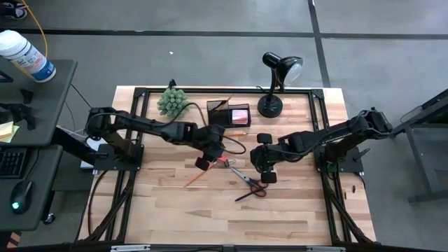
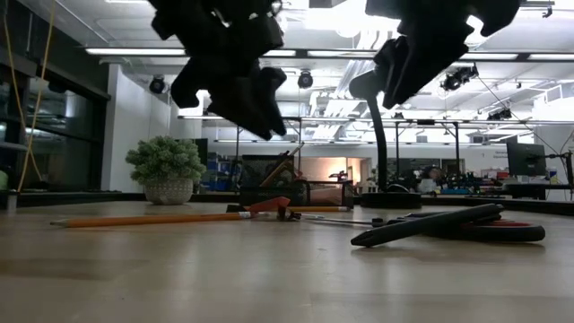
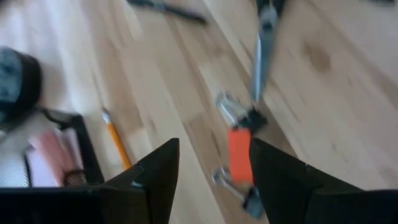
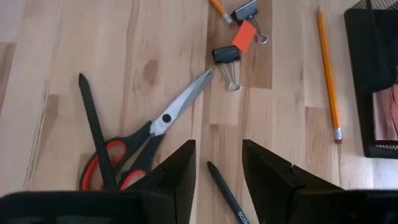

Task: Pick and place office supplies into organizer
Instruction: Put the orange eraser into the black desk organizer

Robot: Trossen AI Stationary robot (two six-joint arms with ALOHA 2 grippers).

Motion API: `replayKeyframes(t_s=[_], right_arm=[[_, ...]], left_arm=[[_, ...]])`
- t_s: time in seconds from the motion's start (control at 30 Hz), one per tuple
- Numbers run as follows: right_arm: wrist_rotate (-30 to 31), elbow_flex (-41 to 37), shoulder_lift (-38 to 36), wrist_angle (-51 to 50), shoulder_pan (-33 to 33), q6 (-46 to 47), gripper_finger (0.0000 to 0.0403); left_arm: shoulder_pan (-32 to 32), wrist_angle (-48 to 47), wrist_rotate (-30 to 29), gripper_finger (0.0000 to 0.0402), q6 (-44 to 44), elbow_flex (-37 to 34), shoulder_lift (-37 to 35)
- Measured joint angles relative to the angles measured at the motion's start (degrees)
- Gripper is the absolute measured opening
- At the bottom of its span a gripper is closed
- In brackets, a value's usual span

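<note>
While both grippers hovered with fingers spread and empty, the scissors (image 1: 250,183) lay nearest, below the right gripper (image 1: 265,158); the left gripper (image 1: 208,152) hung over an orange piece (image 3: 239,155), the organizer (image 1: 228,114) farthest back.

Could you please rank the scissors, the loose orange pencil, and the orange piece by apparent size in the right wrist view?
Largest to smallest:
1. scissors
2. orange pencil, nearly as long but far thinner
3. orange piece, clearly smallest

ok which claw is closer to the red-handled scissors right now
The right claw: it hangs just beside the red-handled scissors, on the lamp side. The left claw is farther off, over the binder clips and orange pencil.
</note>
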Motion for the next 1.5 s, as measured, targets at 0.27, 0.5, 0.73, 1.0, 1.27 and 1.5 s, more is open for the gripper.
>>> replayKeyframes(t_s=[0.27, 0.5, 0.73, 1.0, 1.27, 1.5], right_arm=[[0.45, 0.00, 0.00, -8.26, 0.43, 1.38, 0.0123], [3.71, 0.00, -0.28, -12.92, 3.27, 8.05, 0.0124], [10.71, 0.00, -2.72, -16.86, 6.11, 18.93, 0.0124], [14.21, 0.00, -4.74, -16.15, 6.40, 24.17, 0.0124], [13.96, 0.00, -4.80, -18.60, 6.48, 25.94, 0.0124], [14.33, 0.00, -4.81, -18.21, 6.98, 26.32, 0.0124]], left_arm=[[1.42, -7.51, 1.73, 0.0184, 2.63, 3.22, 5.36], [3.62, -5.46, 4.01, 0.0184, 2.80, 3.20, 6.76], [4.97, -5.83, 6.86, 0.0184, 5.87, 3.24, 6.74], [5.05, -3.88, 5.76, 0.0184, 5.10, 3.26, 7.43], [5.05, -2.96, 7.75, 0.0184, 2.34, 3.16, 10.40], [5.03, -2.31, 7.49, 0.0184, 2.12, 3.18, 10.68]])
